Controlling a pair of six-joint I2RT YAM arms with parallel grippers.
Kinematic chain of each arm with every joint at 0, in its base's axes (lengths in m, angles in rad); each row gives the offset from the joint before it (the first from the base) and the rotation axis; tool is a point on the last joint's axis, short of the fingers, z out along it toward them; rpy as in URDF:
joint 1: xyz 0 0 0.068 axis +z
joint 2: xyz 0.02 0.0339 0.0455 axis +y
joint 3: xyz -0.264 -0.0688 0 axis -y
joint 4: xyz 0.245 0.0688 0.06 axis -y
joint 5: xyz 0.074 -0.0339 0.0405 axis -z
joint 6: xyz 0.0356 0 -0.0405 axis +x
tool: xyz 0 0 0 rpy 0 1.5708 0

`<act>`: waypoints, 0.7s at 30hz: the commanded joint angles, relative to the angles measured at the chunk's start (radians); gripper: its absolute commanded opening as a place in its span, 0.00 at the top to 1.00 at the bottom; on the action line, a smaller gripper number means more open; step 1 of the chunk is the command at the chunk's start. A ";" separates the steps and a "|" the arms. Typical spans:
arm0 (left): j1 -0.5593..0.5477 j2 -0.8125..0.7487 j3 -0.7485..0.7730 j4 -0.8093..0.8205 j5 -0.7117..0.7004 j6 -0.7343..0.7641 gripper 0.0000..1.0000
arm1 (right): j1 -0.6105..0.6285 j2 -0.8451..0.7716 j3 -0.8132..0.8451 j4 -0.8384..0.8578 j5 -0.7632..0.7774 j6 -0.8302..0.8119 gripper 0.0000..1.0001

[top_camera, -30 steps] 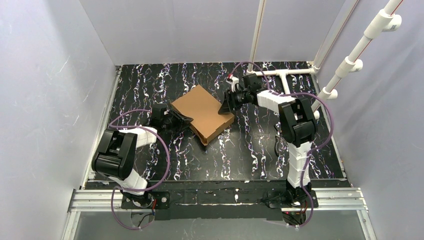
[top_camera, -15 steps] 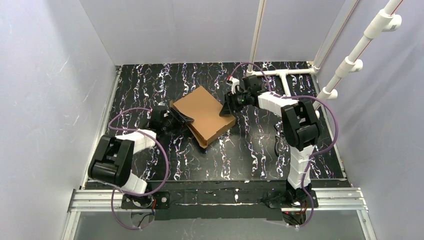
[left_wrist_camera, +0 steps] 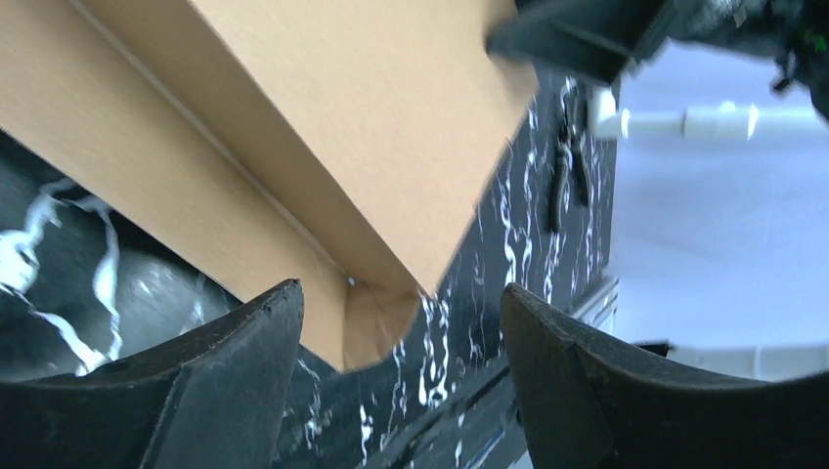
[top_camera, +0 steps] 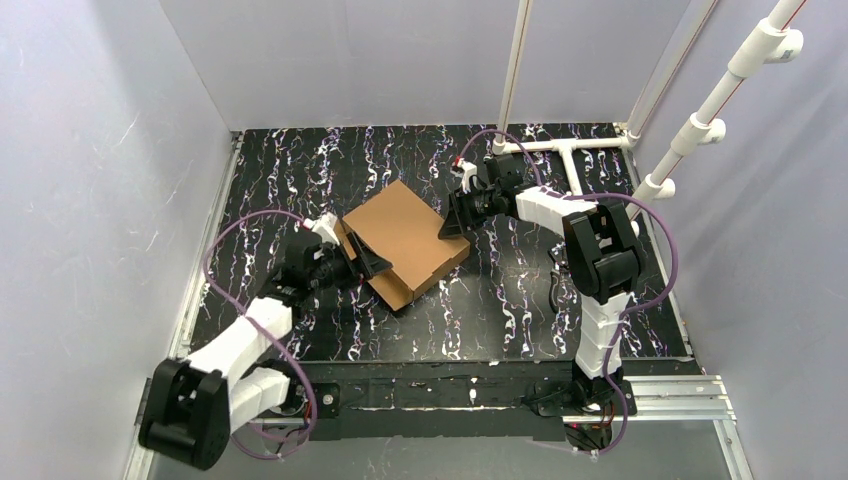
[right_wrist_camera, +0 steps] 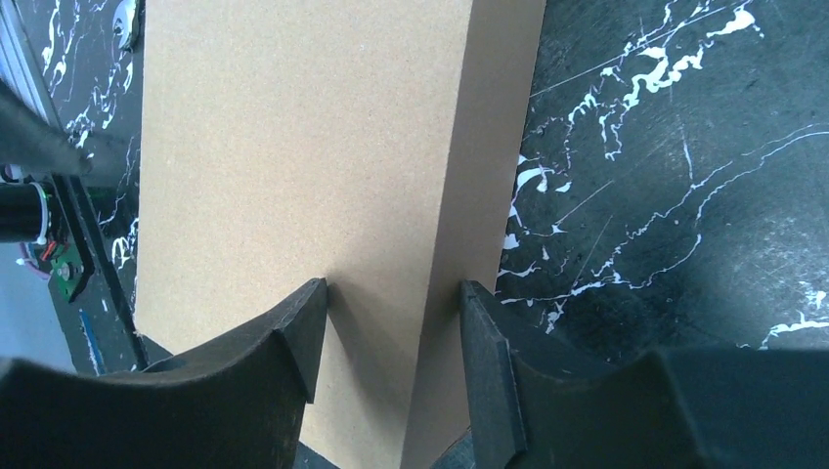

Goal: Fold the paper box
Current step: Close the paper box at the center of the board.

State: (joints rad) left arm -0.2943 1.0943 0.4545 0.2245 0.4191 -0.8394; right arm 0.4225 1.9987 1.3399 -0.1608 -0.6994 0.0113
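Left gripper (top_camera: 366,262) stands wide open at the near-left side of the paper box (top_camera: 405,235). In the left wrist view its two dark fingers (left_wrist_camera: 244,381) are spread well apart, and the box's lowest corner (left_wrist_camera: 376,332) sits in the space between them with a visible gap on each side, so nothing is held there. The right gripper (top_camera: 452,215) reaches in from the far right and is closed on the box's opposite edge. Seen from the right wrist, one finger (right_wrist_camera: 288,342) lies on the flat top panel (right_wrist_camera: 293,147) and the other (right_wrist_camera: 484,352) presses against the narrow side wall, both touching cardboard. The box lies in the middle of the black, white-veined table (top_camera: 500,300), turned diagonally so that one corner points toward the arm bases. Its plain brown top faces up, and along the near-left side a lower layer of cardboard shows beneath that top panel. A white pipe frame (top_camera: 560,145) stands at the table's far right corner, well apart from the box.
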 commanded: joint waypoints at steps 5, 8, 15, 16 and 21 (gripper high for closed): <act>-0.151 -0.362 0.041 -0.385 -0.109 0.258 0.30 | 0.012 -0.002 -0.026 -0.060 0.013 -0.043 0.43; -0.277 -0.333 0.072 -0.414 -0.213 0.312 0.34 | 0.012 0.005 -0.024 -0.062 0.008 -0.043 0.43; -0.653 -0.254 0.009 -0.219 -0.556 0.668 0.38 | 0.012 0.016 -0.022 -0.066 -0.002 -0.049 0.43; -0.667 -0.258 -0.042 -0.104 -0.544 0.704 0.38 | 0.012 0.018 -0.022 -0.066 -0.004 -0.050 0.43; -0.672 -0.198 -0.154 0.170 -0.647 0.791 0.36 | 0.011 0.021 -0.022 -0.069 -0.007 -0.056 0.43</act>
State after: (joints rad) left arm -0.9627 0.8593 0.3454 0.1440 -0.0776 -0.1986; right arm 0.4232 1.9980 1.3376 -0.1703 -0.7219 0.0029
